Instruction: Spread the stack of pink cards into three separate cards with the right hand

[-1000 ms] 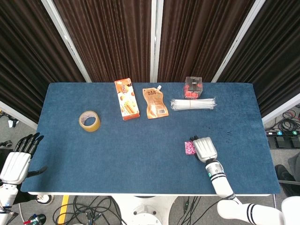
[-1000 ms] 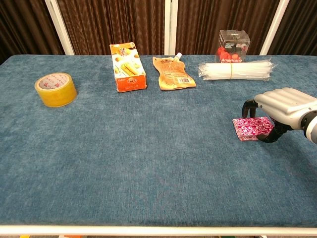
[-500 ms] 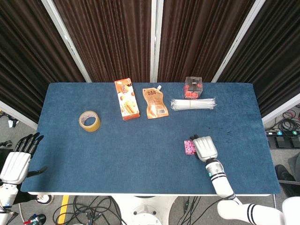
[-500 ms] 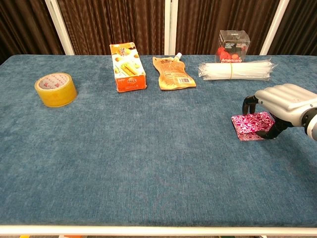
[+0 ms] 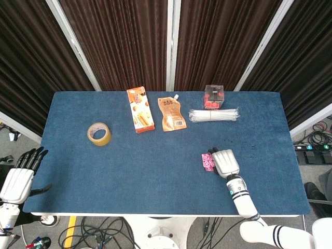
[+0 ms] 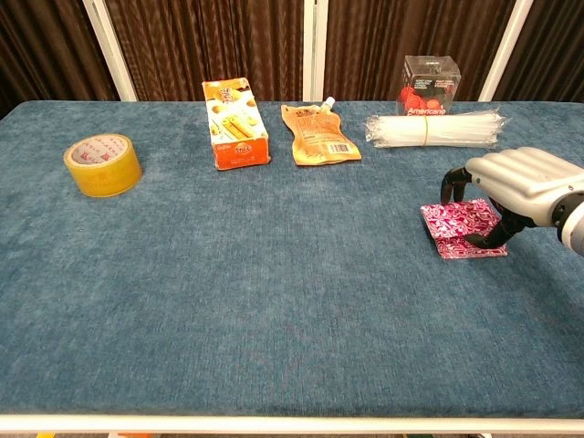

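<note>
The stack of pink patterned cards [image 5: 208, 162] [image 6: 454, 225] lies on the blue table [image 5: 129, 161] at the front right. Its top card is lifted and shifted a little to the left of the ones under it. My right hand [image 5: 226, 163] [image 6: 522, 179] arches over the stack's right half, with curled fingertips on the far edge and the thumb on the near side of the cards. The part of the stack under the palm is hidden. My left hand [image 5: 19, 179] hangs off the table's front left corner, holding nothing, its fingers apart.
A roll of yellow tape [image 5: 98, 134] [image 6: 103, 164] lies at the left. Along the back stand an orange snack box [image 5: 140, 109], an orange pouch [image 5: 171, 113], a bundle of clear straws [image 5: 213, 115] and a clear box with red contents [image 5: 213, 96].
My right hand has moved slightly left and away from the front edge, lifting the top pink card up and left so it overhangs the cards beneath. The left hand has not moved.
</note>
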### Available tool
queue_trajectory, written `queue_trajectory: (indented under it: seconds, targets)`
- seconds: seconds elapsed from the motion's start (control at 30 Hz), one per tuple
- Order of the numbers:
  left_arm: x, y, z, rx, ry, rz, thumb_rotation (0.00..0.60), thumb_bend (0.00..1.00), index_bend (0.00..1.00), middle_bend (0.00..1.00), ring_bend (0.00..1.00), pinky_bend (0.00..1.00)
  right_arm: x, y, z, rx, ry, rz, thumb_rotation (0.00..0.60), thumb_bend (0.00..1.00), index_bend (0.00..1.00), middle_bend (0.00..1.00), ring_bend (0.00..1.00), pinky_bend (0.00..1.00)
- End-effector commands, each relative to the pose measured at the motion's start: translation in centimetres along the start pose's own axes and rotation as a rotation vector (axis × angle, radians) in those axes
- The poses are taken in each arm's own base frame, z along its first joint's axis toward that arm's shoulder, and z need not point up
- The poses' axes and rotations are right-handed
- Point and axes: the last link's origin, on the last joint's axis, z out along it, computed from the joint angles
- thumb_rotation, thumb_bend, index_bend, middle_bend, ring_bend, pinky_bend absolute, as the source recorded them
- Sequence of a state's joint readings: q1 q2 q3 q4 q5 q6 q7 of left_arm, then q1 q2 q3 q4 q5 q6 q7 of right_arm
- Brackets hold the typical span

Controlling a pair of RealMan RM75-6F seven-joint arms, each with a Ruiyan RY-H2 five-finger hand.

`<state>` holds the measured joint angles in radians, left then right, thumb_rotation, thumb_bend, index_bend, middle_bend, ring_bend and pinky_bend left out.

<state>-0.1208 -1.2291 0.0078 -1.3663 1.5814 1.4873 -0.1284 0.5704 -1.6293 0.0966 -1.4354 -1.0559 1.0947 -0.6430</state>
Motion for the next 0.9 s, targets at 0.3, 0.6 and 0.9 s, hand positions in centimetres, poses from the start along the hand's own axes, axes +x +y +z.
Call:
queue_trajectory:
  seconds: [0.3, 0.6, 0.9]
  targets:
    - [0.2, -0.2, 0.0, 0.006, 0.006, -0.001, 0.600, 0.00, 0.07, 0.03, 0.00, 0.10, 1.8, -4.9, 2.7, 0.095, 0.040, 0.003, 0.600, 0.30, 0.44, 0.43, 0.72, 0.80]
    - [0.4, -0.8, -0.2, 0.026, 0.013, -0.004, 0.600, 0.00, 0.07, 0.03, 0.00, 0.10, 1.3, -9.8, 5.4, 0.138, 0.016, 0.032, 0.600, 0.30, 0.44, 0.43, 0.72, 0.80]
    - [0.5, -1.2, -0.3, 0.035, 0.020, -0.008, 0.600, 0.00, 0.07, 0.03, 0.00, 0.10, 0.2, -11.0, 6.2, 0.142, 0.005, 0.017, 0.600, 0.30, 0.44, 0.42, 0.72, 0.80]
